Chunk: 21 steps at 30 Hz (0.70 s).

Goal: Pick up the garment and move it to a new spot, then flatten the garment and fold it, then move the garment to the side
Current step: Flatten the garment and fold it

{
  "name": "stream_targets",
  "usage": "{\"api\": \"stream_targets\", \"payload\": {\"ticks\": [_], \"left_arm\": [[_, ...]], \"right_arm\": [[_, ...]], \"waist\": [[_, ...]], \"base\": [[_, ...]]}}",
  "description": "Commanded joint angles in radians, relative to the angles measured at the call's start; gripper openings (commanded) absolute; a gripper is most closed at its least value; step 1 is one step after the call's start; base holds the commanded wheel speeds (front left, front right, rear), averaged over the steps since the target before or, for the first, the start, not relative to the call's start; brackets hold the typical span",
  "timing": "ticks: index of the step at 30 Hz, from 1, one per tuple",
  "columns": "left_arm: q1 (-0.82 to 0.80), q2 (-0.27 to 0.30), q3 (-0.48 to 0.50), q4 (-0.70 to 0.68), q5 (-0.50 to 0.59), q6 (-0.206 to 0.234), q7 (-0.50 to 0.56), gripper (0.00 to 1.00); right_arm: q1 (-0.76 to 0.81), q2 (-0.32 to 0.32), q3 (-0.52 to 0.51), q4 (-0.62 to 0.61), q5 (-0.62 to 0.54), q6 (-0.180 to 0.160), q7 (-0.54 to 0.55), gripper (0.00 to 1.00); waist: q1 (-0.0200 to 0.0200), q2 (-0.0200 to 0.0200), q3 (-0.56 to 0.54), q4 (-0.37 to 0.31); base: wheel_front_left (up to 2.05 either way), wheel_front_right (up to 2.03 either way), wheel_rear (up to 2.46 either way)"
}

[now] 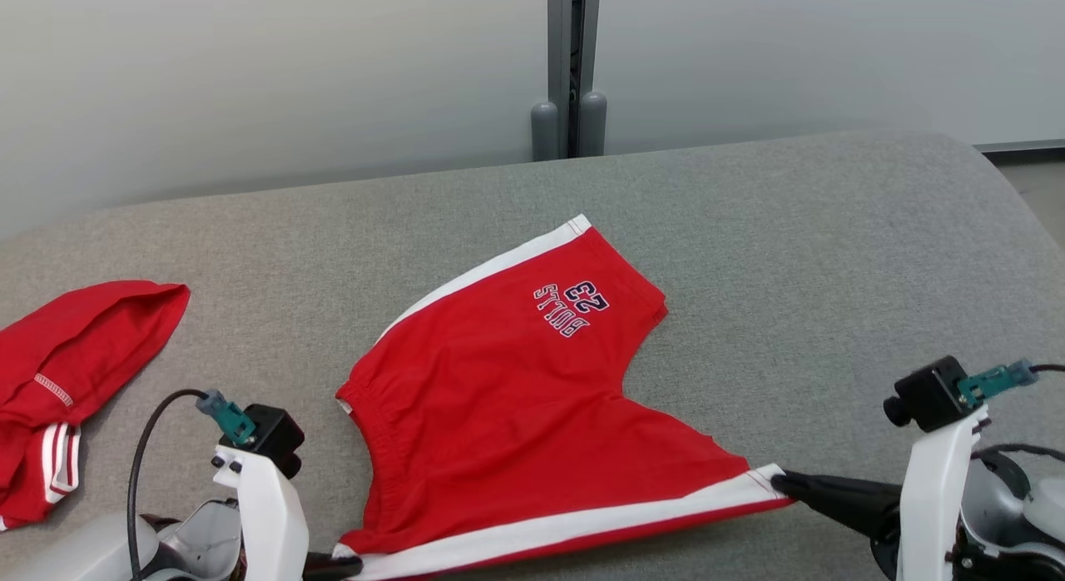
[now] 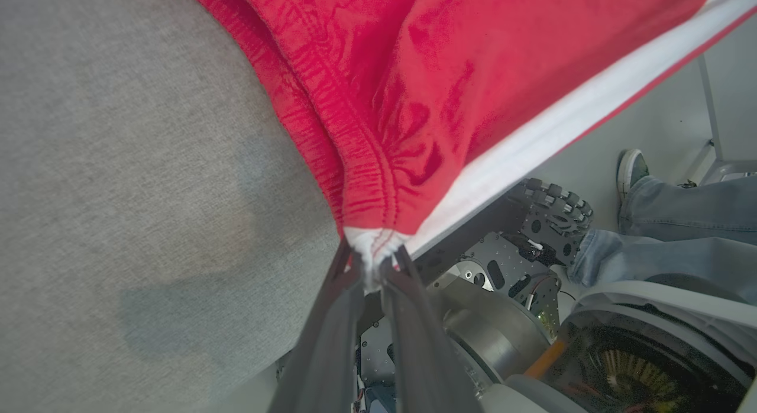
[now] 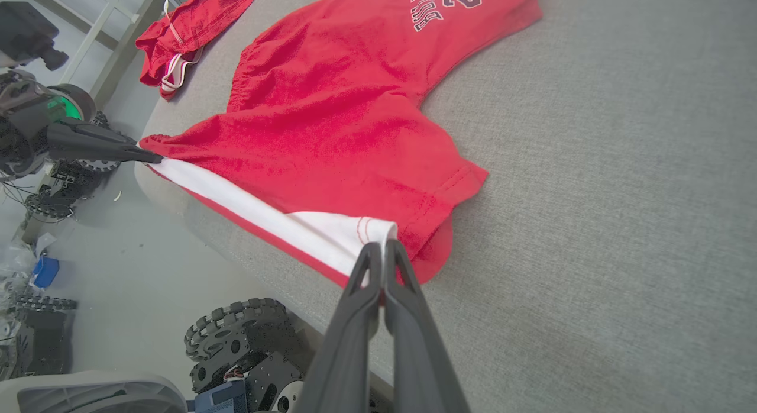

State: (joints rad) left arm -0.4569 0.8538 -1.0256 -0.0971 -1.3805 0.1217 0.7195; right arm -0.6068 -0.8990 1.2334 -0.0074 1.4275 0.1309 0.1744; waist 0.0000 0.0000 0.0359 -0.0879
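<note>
The garment [image 1: 499, 381] is a pair of red shorts with white side stripes and dark lettering, spread on the grey table [image 1: 832, 273]. Its near white-striped edge is stretched taut between my two grippers at the table's front edge. My left gripper [image 1: 337, 564] is shut on the waistband corner [image 2: 371, 242]. My right gripper [image 1: 778, 483] is shut on the leg hem corner [image 3: 372, 231]. In the right wrist view the left gripper [image 3: 155, 158] shows pinching the far end of the stripe, and the shorts [image 3: 331, 105] lie flat beyond it.
A second red garment [image 1: 66, 373] lies crumpled at the table's left, also in the right wrist view [image 3: 189, 28]. A person's legs and shoe [image 2: 633, 170] are beside the robot base [image 2: 532, 223] below the table edge. A wall post [image 1: 570, 65] stands behind the table.
</note>
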Motion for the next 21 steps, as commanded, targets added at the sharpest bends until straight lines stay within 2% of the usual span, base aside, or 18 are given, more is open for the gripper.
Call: {"api": "stream_targets", "payload": {"ticks": [1,7,11,12,13,21], "left_arm": [[-0.013,-0.005,0.013,0.001,-0.004,0.003,-0.009,0.00],[-0.087,-0.057,0.042,0.069,0.004,-0.018,-0.016,0.00],[-0.160,-0.118,0.065,0.153,-0.006,-0.038,-0.008,0.00],[-0.193,-0.152,0.080,0.202,-0.017,-0.049,-0.013,0.00],[-0.193,-0.152,0.080,0.202,-0.017,-0.049,-0.013,0.00],[-0.315,-0.259,0.107,0.369,-0.015,-0.092,-0.008,0.00]], "right_arm": [[-0.021,0.010,-0.018,0.015,0.008,0.000,0.014,0.00],[-0.097,0.069,-0.079,0.075,0.036,0.000,0.062,0.00],[-0.146,0.100,-0.106,0.122,0.037,0.000,0.086,0.00],[-0.174,0.111,-0.117,0.147,0.041,0.000,0.103,0.00],[-0.174,0.111,-0.117,0.147,0.041,0.000,0.103,0.00],[-0.290,0.158,-0.131,0.256,0.030,0.000,0.192,0.00]], "waist": [[0.0000,0.0000,0.015,-0.002],[0.0000,0.0000,0.058,0.015],[0.0000,0.0000,0.075,0.040],[0.0000,0.0000,0.085,0.052],[0.0000,0.0000,0.085,0.052],[0.0000,0.0000,0.139,0.091]], "base": [[0.00,0.00,0.00],[0.00,0.00,0.00],[0.00,0.00,0.00],[0.00,0.00,0.00],[0.00,0.00,0.00],[0.00,0.00,0.00]]}}
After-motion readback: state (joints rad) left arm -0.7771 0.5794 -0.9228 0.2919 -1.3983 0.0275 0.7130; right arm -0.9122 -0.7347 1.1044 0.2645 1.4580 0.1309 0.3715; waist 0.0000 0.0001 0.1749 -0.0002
